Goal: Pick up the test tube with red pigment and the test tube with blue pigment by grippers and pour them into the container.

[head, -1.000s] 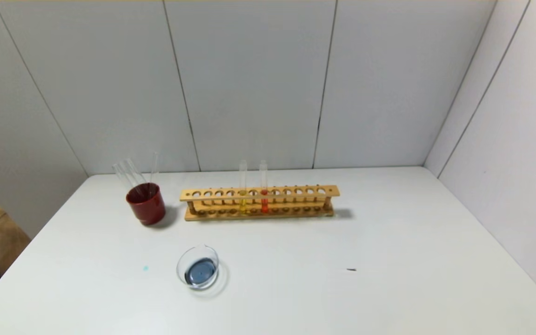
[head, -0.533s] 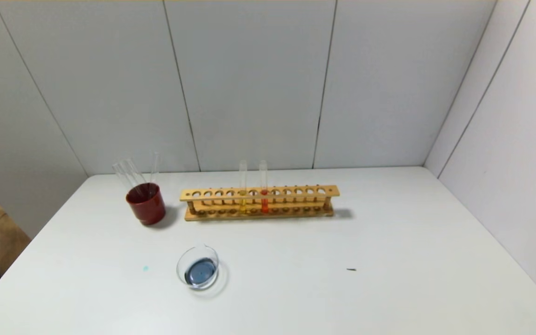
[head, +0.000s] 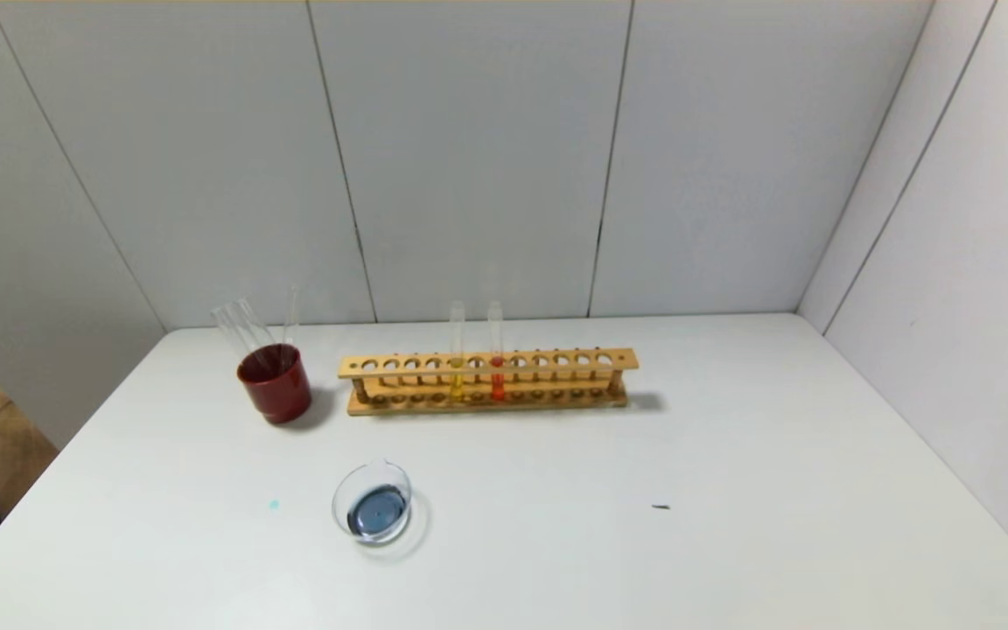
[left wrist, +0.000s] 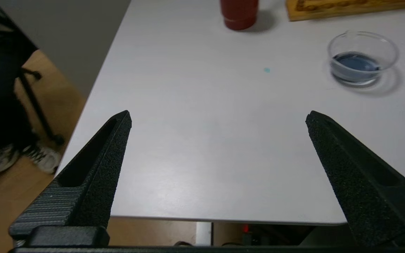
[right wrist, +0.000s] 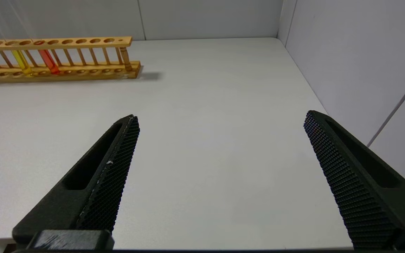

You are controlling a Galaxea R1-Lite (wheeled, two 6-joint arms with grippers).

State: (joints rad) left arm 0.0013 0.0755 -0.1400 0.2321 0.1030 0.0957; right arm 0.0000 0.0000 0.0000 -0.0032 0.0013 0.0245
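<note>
Progress: dish [head: 372, 505] before rack [head: 486, 381] holds blue liquid | red tube [head: 496, 354] unpoured in rack | left pincer [left wrist: 216, 175], right pincer [right wrist: 220, 175] gape empty, well short of rack.

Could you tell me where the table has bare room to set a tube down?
The widest bare stretch of the table runs from the wooden rack and the glass dish over to the right wall, marked only by a tiny dark speck. The near edge before the dish is bare too. It is tightest between the red cup, rack and dish.
</note>
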